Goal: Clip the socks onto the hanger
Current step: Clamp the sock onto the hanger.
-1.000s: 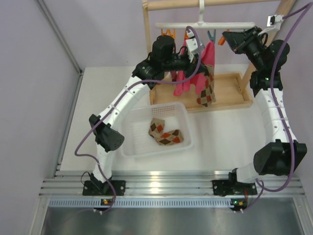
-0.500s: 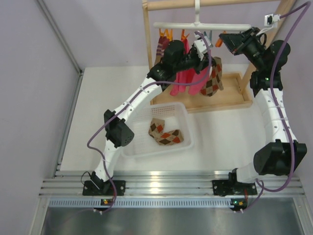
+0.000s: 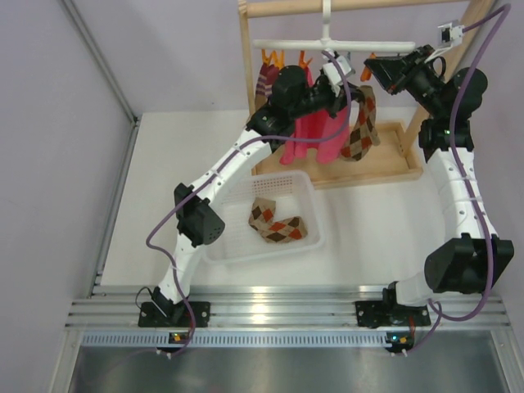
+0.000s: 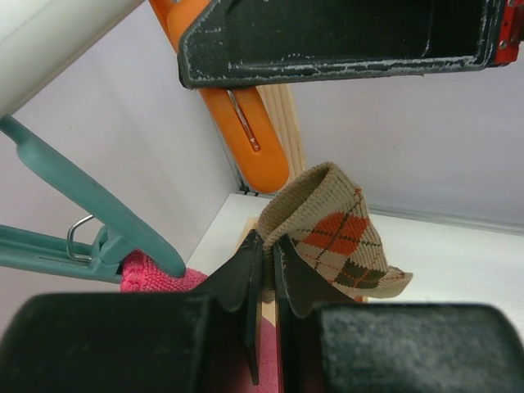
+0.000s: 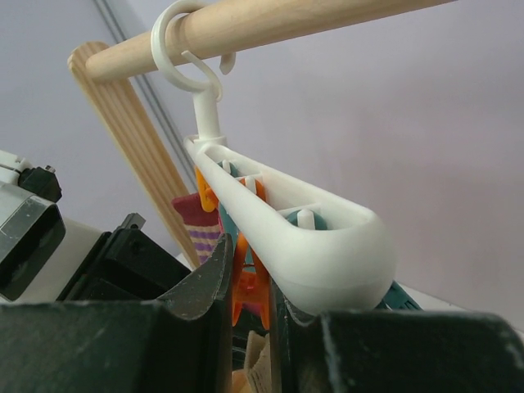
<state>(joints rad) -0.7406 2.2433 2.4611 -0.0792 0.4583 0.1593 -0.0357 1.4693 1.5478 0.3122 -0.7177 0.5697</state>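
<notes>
Left wrist view: my left fingers (image 4: 233, 282) clamp the argyle sock (image 4: 336, 237) cuff; I'd feed it squarely into the orange clip (image 4: 258, 139) my closed right fingers (image 5: 201, 291) squeeze.

argyle sock (image 3: 361, 131) held just under hanger (image 3: 286, 43), one more sock (image 3: 277, 223) in basket (image 3: 233, 235)

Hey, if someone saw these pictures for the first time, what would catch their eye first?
Probably the left hand pinching a tan argyle sock just below the white hanger on the wooden rack, beside a bright pink cloth hanging there. Next, the white basket mid-table, with one more argyle sock lying in it.
</notes>
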